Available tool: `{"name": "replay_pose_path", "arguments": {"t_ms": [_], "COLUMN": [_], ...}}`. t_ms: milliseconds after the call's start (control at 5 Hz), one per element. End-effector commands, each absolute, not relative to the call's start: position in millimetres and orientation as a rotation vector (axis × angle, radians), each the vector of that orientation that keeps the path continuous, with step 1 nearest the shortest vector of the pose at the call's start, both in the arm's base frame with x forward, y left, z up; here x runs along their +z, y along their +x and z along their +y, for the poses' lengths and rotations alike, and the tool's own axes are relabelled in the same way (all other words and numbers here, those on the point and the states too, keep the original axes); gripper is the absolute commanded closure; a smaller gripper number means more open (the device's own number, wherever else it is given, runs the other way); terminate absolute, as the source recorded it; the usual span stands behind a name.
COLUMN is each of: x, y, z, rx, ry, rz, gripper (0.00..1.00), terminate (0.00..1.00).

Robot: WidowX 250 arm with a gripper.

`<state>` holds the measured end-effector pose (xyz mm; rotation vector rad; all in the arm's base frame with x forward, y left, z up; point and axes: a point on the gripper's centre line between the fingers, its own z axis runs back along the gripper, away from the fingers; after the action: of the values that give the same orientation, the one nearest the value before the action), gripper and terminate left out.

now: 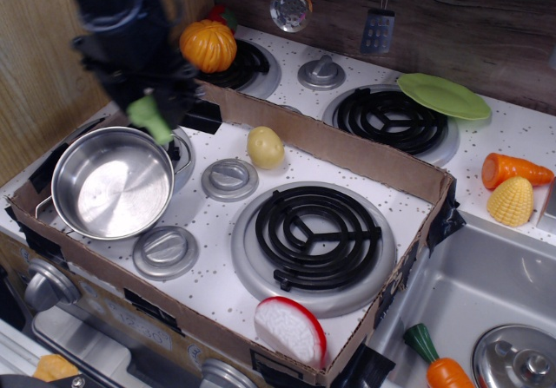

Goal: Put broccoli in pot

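The pot [113, 180] stands nearest, inside the cardboard box [347, 158], and I see nothing in it. At its 12 o'clock rim I hold the broccoli [150, 118] in the air, just above the edge. My gripper [149, 101] is closed on it, though motion blur hides my fingers. The yellow potato [265, 147] lies at the pot's 2 o'clock, the orange pumpkin [208, 46] farther behind.
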<state>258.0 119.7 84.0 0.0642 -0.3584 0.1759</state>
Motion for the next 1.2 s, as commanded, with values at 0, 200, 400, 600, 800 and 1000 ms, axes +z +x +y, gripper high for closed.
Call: {"name": "replay_pose_path", "arguments": {"t_ms": [0, 200, 400, 600, 800, 1000], "x": [94.8, 90.3, 88.1, 91.2, 91.2, 91.2], "y": [246.4, 245.3, 252.8, 257.4, 257.4, 257.4], "z": [128.3, 126.4, 126.5, 125.8, 125.8, 125.8], "rx": [0.201, 0.172, 0.161, 0.130, 0.130, 0.130], "ry": [0.084, 0.055, 0.025, 0.036, 0.036, 0.036], "rz": [-0.431, -0.449, -0.445, -0.447, -0.447, -0.447], "gripper": [1.00, 0.00, 0.00, 0.00, 0.00, 0.00], "terminate": [0.00, 0.00, 0.00, 0.00, 0.00, 0.00]}}
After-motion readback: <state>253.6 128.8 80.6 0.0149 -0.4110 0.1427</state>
